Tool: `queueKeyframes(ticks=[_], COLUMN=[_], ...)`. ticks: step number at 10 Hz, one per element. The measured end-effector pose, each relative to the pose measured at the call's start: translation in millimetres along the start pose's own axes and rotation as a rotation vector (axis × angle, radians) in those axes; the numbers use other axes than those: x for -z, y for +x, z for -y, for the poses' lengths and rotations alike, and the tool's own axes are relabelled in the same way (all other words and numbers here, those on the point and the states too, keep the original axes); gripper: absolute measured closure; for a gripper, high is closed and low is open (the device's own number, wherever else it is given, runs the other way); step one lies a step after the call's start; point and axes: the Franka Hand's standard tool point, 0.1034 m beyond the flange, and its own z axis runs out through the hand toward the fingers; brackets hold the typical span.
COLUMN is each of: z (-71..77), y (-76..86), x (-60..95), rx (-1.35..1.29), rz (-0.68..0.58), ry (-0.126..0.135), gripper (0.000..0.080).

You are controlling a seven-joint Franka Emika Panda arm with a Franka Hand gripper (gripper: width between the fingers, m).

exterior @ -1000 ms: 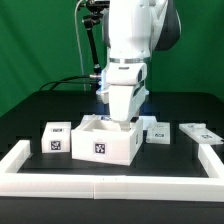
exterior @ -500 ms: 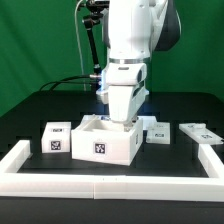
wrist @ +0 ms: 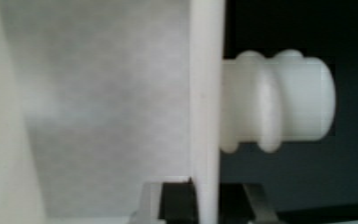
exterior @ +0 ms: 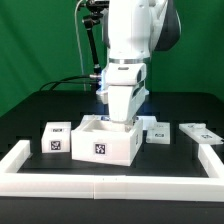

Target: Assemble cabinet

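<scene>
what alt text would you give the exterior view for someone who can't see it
A white robot arm reaches down into an open-topped white box body on a black table, its tip hidden inside. A tagged block sits at the exterior view's left of it, two low tagged pieces at its right, a low white border rail in front.

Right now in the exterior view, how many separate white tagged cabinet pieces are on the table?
4: open white plastic box body centre, under the arm; white cube block on the exterior view's left; small white block and flat white panel on its right. More may be hidden.
</scene>
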Motion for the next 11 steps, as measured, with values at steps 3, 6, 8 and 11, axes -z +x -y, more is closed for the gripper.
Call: queueKeyframes(ticks=[3,6,8,11], z=[-2.1,-33.1,-47.9,-51.7], y=[0.2,13.9,37.8,45.9], x=[-0.2,-0.5,-0.9,-0.8], rx=[0.033,0.137,0.167,0.17], rz=[0.003,0.0,-0.01,-0.013], ry=[0.007,-0.01,-0.025,-0.032], gripper=[0.0766,0.0765,0.0765,0.0765])
